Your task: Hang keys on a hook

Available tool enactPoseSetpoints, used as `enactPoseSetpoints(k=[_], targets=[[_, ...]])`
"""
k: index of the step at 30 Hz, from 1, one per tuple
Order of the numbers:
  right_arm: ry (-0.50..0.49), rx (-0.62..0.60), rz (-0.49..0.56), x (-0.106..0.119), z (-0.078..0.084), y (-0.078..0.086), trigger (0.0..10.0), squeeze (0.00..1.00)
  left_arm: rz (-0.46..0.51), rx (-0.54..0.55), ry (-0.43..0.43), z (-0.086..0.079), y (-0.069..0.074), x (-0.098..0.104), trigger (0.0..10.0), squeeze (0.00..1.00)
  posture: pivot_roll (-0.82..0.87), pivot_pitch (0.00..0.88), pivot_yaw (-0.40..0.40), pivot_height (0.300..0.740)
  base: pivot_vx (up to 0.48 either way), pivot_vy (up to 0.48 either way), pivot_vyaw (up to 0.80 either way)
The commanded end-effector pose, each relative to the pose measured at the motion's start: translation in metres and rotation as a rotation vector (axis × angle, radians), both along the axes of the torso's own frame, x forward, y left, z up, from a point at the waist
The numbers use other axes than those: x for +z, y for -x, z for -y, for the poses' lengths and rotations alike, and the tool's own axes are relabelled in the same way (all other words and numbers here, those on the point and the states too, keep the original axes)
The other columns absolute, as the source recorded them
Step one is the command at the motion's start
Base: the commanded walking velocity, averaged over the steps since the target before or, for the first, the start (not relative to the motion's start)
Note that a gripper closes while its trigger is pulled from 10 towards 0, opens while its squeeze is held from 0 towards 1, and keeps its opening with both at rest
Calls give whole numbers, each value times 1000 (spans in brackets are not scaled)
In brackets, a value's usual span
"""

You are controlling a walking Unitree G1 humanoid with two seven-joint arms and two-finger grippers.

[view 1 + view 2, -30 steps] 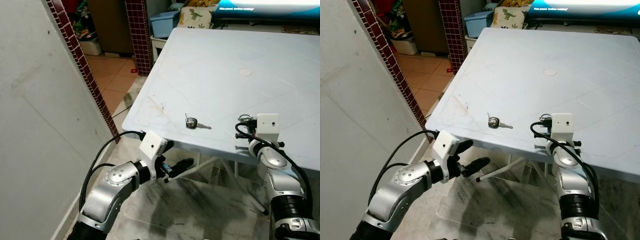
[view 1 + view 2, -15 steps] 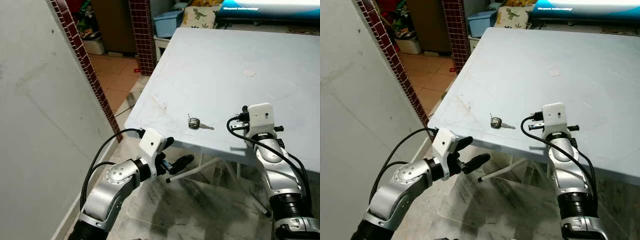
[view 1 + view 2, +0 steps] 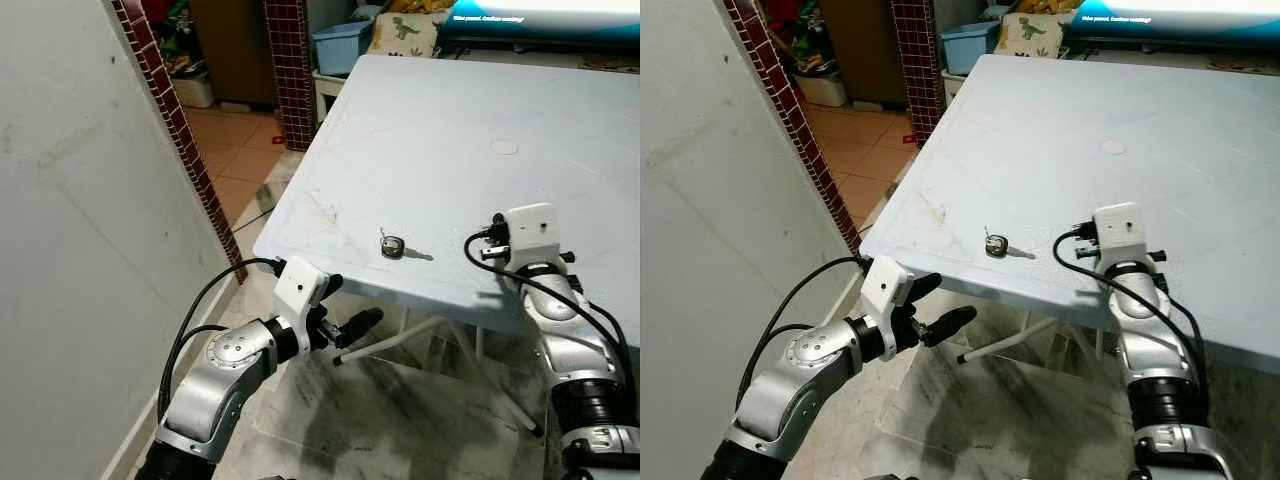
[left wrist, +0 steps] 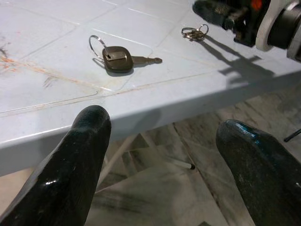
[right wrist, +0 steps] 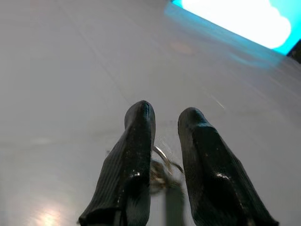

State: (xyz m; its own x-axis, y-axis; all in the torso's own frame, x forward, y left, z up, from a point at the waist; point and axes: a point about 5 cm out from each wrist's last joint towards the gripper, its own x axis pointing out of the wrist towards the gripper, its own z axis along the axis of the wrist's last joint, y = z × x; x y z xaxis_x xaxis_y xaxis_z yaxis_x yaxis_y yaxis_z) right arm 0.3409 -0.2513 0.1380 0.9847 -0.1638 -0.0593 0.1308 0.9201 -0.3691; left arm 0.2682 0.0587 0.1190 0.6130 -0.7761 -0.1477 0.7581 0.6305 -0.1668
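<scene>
On the table (image 3: pixel 430 130), the key (image 3: pixel 393 247) points blade toward the right hand (image 5: pixel 164 141), which hovers empty above a key ring (image 4: pixel 194 32).

The two head cameras are looking forward and down from above, taking in the pale table (image 3: pixel 450 150) across the upper right of the frame. The left wrist camera is sitting low, just off the table's near edge, looking down across its top. The right wrist camera is hovering close over the tabletop, facing along it. All views are sharing the table surface.
</scene>
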Motion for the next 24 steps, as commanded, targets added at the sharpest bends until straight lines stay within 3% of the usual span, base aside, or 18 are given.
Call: enactPoseSetpoints(k=[1, 12, 13, 14, 15, 23, 24], targets=[[-14, 2, -13, 1, 2, -2, 10000, 1000, 2, 18, -10, -5, 1, -2, 10000, 0, -40, 66, 72, 740, 0, 0, 0], [-72, 104, -148, -10, 0, -4, 10000, 1000, -3, 28, -6, -5, -2, -2, 10000, 0, -51, 75, 67, 740, 0, 0, 0], [-78, 99, -155, -9, 3, -4, 10000, 588, -2, 25, -5, -4, -2, -2, 10000, 0, -53, 75, 66, 740, 0, 0, 0], [-78, 99, -155, -9, 3, -4, 10000, 588, -2, 25, -5, -4, -2, -2, 10000, 0, -53, 75, 66, 740, 0, 0, 0], [-83, 110, -171, -10, 4, -4, 10000, 0, -2, 24, -5, -4, -2, -3, 10000, 0, -54, 75, 67, 740, 0, 0, 0], [-128, 113, -241, -19, 11, -3, 10000, 0, 1, 22, -2, -2, -2, -2, 10000, 0, -54, 73, 68, 740, 0, 0, 0], [-132, 110, -255, -21, 12, -2, 2431, 0, 2, 20, -3, -2, -3, -2, 10000, 0, -54, 73, 69, 740, 0, 0, 0]])
